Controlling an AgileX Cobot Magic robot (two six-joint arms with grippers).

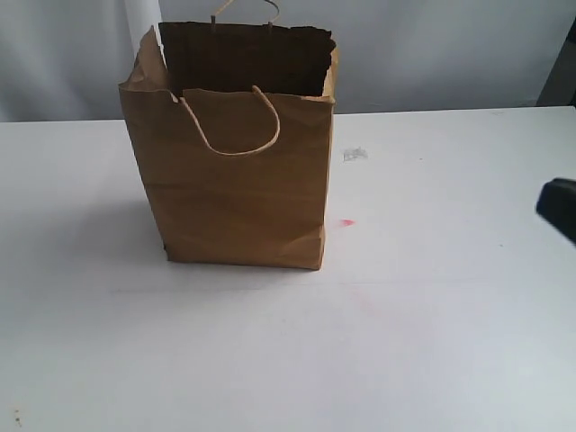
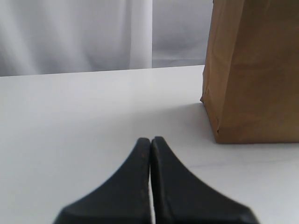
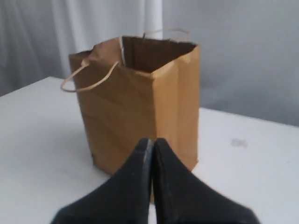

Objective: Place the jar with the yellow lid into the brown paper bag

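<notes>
The brown paper bag [image 1: 236,171] stands upright and open-topped on the white table, left of centre, with cord handles and a torn rim. It also shows in the left wrist view [image 2: 254,70] and the right wrist view [image 3: 140,107]. The yellow-lidded jar is not visible in any view; the bag's inside looks dark. My left gripper [image 2: 151,140] is shut and empty, low over the table to the bag's side. My right gripper [image 3: 150,141] is shut and empty, facing the bag from a distance. A black part of the right arm [image 1: 558,207] shows at the exterior view's right edge.
The white table [image 1: 432,297] carries a small pink mark [image 1: 347,221] and a faint grey smudge [image 1: 355,154] right of the bag. Grey curtains [image 1: 432,45] hang behind the table's far edge.
</notes>
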